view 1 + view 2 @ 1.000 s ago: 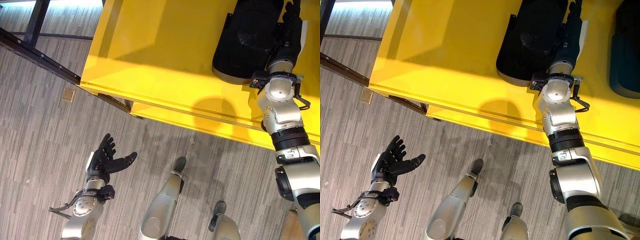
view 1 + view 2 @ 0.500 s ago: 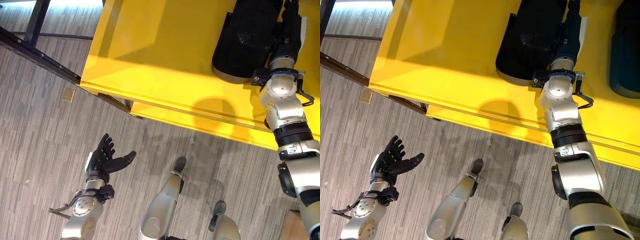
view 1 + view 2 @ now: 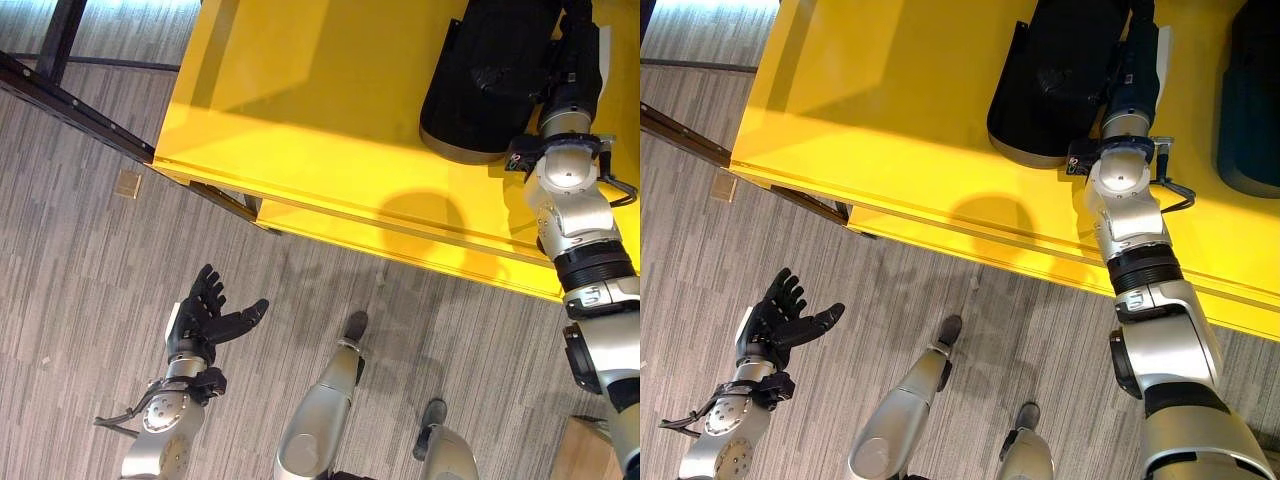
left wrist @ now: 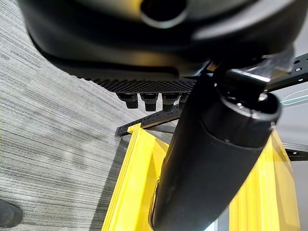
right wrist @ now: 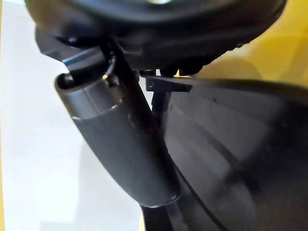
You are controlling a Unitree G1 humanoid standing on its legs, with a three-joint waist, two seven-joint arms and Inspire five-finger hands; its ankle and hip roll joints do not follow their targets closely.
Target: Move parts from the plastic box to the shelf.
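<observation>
Black part [image 3: 492, 75] sits on the yellow shelf [image 3: 320, 110], toward its far right area, its rounded near edge a short way back from the shelf's front lip. Large dark moulded piece, flat-lying as far as the head views show. A second dark part [image 3: 1252, 95] lies further right on the same yellow surface, apart from the first and cut off by the frame edge.

Right hand [image 3: 1134, 70] is on the shelf, against the black part's right side — the arm reaches up across the shelf's front lip, wrist just past the part's near corner. Its own wrist view shows the thumb [image 5: 125, 144] extended alongside the part's dark surface; the fingers sit behind the hand's bulk, so whether they grip the part — cannot tell.

Left hand [image 3: 205, 320] hangs low over the grey striped carpet [image 3: 80, 260], well apart from the shelf, palm inward, fingers spread and straight, thumb out to the side, nothing in it. Its wrist view looks past the thumb toward the shelf's yellow edge and a black perforated frame rail [image 3: 80, 110].

A small tan square [image 3: 127, 184] lies on the carpet just beside that rail.
</observation>
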